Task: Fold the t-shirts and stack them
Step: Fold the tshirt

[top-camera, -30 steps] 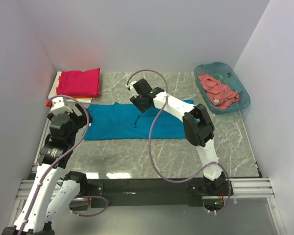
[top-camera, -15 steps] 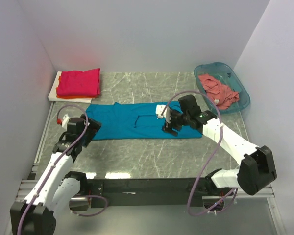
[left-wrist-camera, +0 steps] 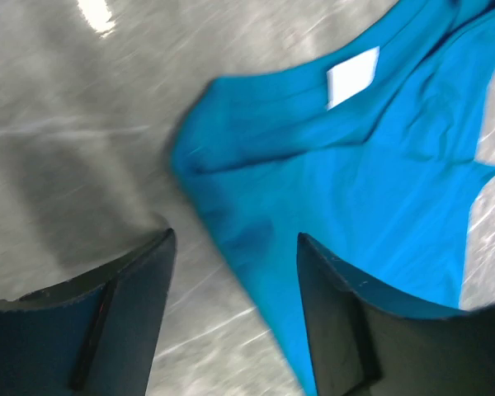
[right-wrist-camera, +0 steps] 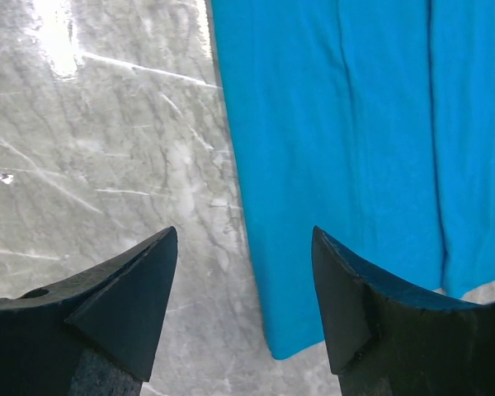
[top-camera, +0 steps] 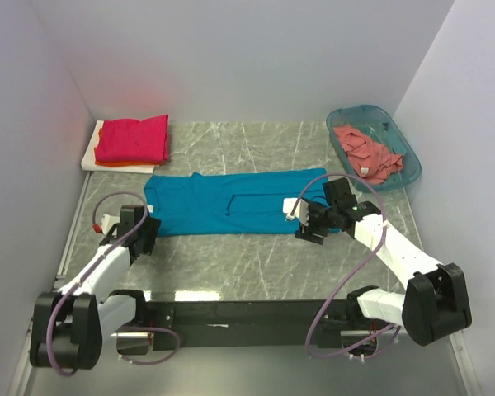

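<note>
Teal-blue cloth fills the middle of the top view: the teal-blue t-shirt [top-camera: 231,210] lies flat on the desk [top-camera: 231,264], long axis running left to right. The left end effector [top-camera: 140,235] sits at its near-left corner and the right end effector [top-camera: 307,223] at its near-right corner, so each arm is nearest its own end. From the left wrist, the left end effector [left-wrist-camera: 235,247] has its jaws spread and empty, with the teal-blue t-shirt [left-wrist-camera: 379,190] showing a rumpled corner just ahead between them. From the right wrist, the right end effector [right-wrist-camera: 243,239] is likewise spread, holding nothing. The side edge of the teal-blue t-shirt [right-wrist-camera: 346,148] runs between its fingers, so a pinch at both corners looks likely next.
</note>
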Controlling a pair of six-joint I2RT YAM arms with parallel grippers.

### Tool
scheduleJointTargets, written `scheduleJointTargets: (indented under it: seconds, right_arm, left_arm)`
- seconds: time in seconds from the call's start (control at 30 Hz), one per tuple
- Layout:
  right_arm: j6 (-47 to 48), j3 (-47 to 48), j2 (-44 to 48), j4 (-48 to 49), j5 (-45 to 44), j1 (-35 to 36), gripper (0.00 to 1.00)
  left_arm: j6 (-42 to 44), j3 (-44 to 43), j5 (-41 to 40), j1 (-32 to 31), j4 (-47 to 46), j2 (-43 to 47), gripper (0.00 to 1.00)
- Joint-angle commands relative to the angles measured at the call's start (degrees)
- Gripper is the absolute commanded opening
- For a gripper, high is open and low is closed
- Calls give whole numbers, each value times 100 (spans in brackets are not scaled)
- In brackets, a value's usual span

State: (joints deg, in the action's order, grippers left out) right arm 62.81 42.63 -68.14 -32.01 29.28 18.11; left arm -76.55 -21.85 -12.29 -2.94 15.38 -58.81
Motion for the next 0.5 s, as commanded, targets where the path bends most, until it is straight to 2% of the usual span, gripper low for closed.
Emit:
scheduleJointTargets:
  seconds: [0.0, 0.07, 0.3, 0.37, 0.43, 0.47]
  right_arm:
    - [91, -36, 134, 169, 105, -27, 71]
    - [231, -97, 160, 204, 8, -27, 71]
    - [513, 52, 108, -15, -1, -176, 70]
    - [522, 61, 117, 2, 17, -194, 70]
    - [539, 70, 82, 2, -36, -185, 69]
    - [566, 79, 38, -16, -62, -185, 69]
  left_arm:
    - [-211, -354, -414, 30, -211, -446, 66]
    - [-211, -425, -458, 30, -70, -683, 60]
    - [-202, -347, -493, 127, -26, -1115, 58]
    - [-123, -294, -388, 144, -79, -1159, 27]
    - [-10, -241, -283, 171, -131, -1133, 11]
    - [35, -232, -221, 180, -123, -1072, 9]
